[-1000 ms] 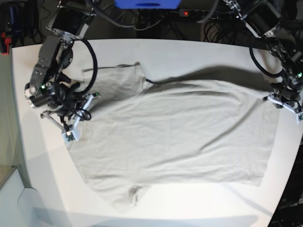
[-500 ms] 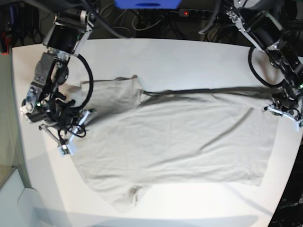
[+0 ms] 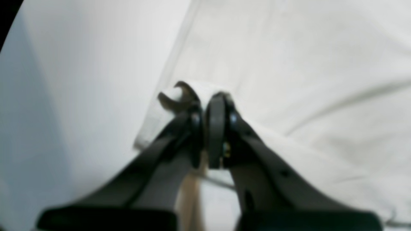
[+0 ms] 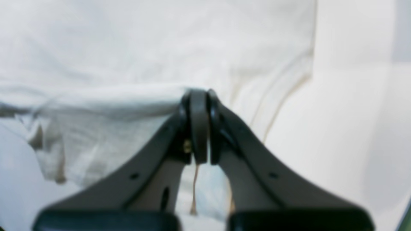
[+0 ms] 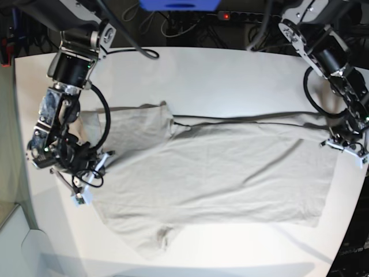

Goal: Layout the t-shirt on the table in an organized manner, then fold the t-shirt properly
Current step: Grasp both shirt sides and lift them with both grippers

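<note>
White table, t-shirt lengthwise left-right

One t-shirt, one table, two hands.

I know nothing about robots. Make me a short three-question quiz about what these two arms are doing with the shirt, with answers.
1. True or false: the light grey-beige cotton t-shirt hangs clear above the large white table.
2. What does the left gripper pinch? A) a cable B) the shirt's edge C) nothing
3. Fill in: the right gripper has its jaws ____ on cloth.

Key:
1. False; most of it lies spread on the table.
2. B; a fold of cloth sits between its dark fingers.
3. Shut; the wrist view shows fabric bunched at the tips.
</note>
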